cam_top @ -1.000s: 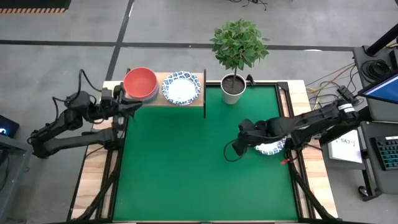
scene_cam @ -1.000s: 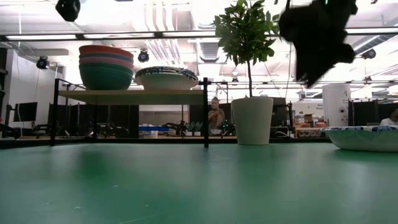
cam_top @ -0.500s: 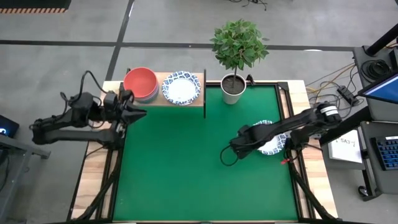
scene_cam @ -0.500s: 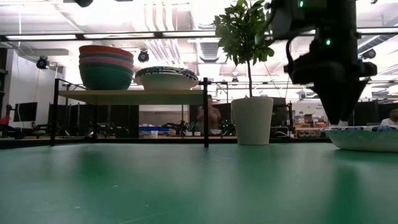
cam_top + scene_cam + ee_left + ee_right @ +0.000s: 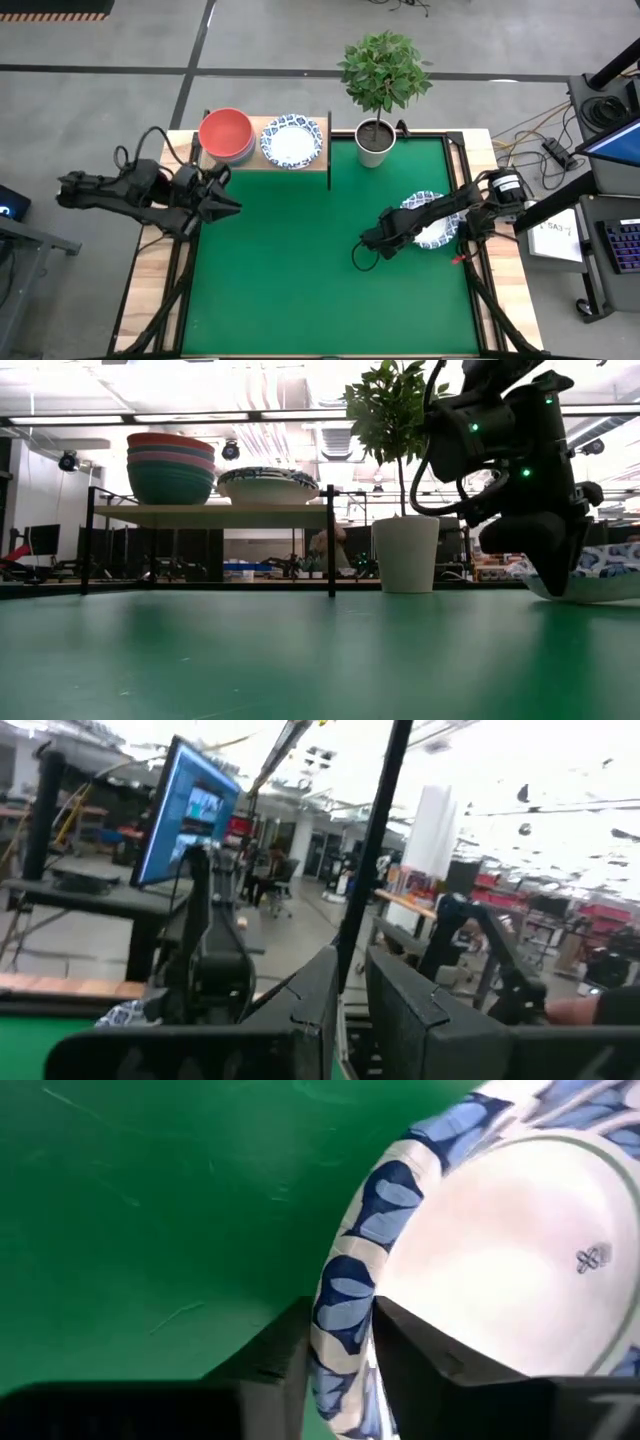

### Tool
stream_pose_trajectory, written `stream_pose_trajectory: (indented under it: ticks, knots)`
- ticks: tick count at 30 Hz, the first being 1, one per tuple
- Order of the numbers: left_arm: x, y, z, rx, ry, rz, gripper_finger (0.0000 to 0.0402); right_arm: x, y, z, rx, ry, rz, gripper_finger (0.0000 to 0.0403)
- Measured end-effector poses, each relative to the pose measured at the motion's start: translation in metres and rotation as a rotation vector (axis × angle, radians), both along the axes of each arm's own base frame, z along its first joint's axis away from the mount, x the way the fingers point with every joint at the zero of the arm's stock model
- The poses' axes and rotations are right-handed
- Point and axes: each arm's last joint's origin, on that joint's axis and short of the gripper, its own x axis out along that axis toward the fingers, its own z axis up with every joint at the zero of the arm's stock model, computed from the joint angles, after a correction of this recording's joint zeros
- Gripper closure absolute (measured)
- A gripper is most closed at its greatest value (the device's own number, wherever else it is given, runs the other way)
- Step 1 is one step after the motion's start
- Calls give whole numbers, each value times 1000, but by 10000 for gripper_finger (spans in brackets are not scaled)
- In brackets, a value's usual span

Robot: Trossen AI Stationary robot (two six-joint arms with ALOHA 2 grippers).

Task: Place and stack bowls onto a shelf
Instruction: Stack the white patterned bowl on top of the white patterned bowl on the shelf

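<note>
The right gripper [image 5: 402,231] covers the near rim of the patterned bowl [image 5: 432,222] from above. In the low view the arm hides that bowl's left part and the frame edge cuts off its right. The right wrist view shows only part of the bowl. On the shelf [image 5: 210,513] the red bowl [image 5: 225,130] hides most of the stack beneath it from overhead. The left gripper [image 5: 226,202] appears closed, though its tips look small there. A person [image 5: 325,548] behind the desk [image 5: 300,650] is blurred.
</note>
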Motion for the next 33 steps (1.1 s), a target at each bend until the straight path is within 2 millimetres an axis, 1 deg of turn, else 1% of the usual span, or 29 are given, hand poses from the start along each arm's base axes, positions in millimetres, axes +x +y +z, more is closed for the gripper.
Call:
stream_pose_trajectory:
  ticks: [3,6,10,13,17,19,24,29,33]
  knots:
    - [7,-5,-3,-4,29,16,363,-1,0,1,-2,11,18,347]
    - [12,-10,-6,-10,53,39,363,0,0,6,2,-5,24,381]
    - [18,-18,-10,14,78,64,363,6,3,19,26,-53,52,388]
    - [23,-22,-14,42,98,78,363,14,9,35,51,-104,128,389]
    - [28,-25,-17,76,118,82,363,33,25,66,90,-218,296,390]
    - [30,-25,-19,91,123,94,363,42,35,85,103,-288,376,390]
    - [30,-22,-19,115,124,194,363,58,59,138,102,-473,632,390]
    - [28,-22,-18,140,111,198,363,69,74,187,-33,-661,890,390]
    - [24,-20,-14,156,88,215,363,76,72,217,-254,-725,1057,390]
